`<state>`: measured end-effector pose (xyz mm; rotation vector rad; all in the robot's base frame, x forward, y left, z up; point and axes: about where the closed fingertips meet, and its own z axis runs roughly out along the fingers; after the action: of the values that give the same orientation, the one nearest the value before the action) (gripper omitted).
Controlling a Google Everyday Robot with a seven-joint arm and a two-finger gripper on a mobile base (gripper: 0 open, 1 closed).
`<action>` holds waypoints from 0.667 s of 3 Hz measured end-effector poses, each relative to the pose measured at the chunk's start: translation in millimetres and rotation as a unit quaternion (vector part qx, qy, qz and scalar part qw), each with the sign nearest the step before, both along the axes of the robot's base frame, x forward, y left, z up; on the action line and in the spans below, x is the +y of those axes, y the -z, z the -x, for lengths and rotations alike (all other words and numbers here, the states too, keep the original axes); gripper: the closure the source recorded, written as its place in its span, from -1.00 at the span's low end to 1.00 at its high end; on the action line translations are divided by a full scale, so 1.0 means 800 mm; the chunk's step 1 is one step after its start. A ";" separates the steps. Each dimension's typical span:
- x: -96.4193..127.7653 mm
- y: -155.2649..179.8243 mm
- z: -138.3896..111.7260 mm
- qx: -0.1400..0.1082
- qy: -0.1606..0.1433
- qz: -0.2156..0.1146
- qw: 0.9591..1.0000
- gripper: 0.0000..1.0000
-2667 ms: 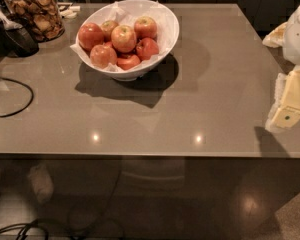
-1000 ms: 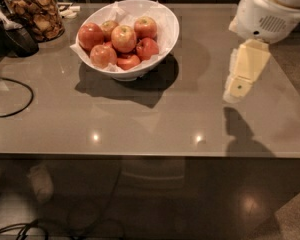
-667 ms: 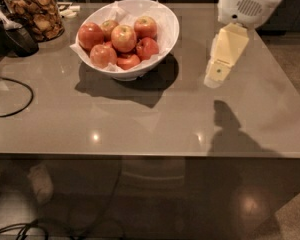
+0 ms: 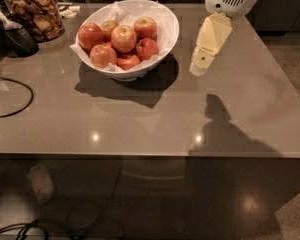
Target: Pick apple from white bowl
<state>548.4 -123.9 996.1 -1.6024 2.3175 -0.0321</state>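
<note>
nearest, the grey table (image 4: 140, 129) carries the gripper's shadow (image 4: 215, 116) on its right half and a black cable (image 4: 10, 99) looping at its left edge. above that shadow the pale yellow gripper (image 4: 198, 68) hangs tip-down just right of the white bowl (image 4: 172, 29), off the table and apart from the rim; i cannot tell whether it is spread or pressed together. the step in hand looks like the approach, with the fruit not yet reached. the apple (image 4: 123, 38), red-orange with a pale patch round its stem, sits on top of the heap near the bowl's middle, touching its neighbours on all sides. to do this well, i would lift the gripper above rim height before crossing left, so it does not knock the bowl's wall, then come straight down over the apple's crown and close across its widest part. a slanted approach would likely nudge the heap or snag the crinkled paper lining (image 4: 78, 47). the skin looks smooth and the shape round, so an off-centre pinch could let it roll out. farther back, at the left corner, stands a glass jar of brown snacks (image 4: 32, 11), well clear of the path. counting near to far: one cable, one gripper, one bowl, seven apples showing in it (others may lie beneath), and one jar.
</note>
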 end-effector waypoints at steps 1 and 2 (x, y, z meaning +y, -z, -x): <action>0.013 -0.001 -0.020 -0.001 0.024 -0.043 0.999 -1.00; 0.032 -0.003 -0.042 0.012 0.036 -0.075 0.996 -1.00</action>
<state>582.1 -98.2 998.2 -1.4537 2.3342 0.1431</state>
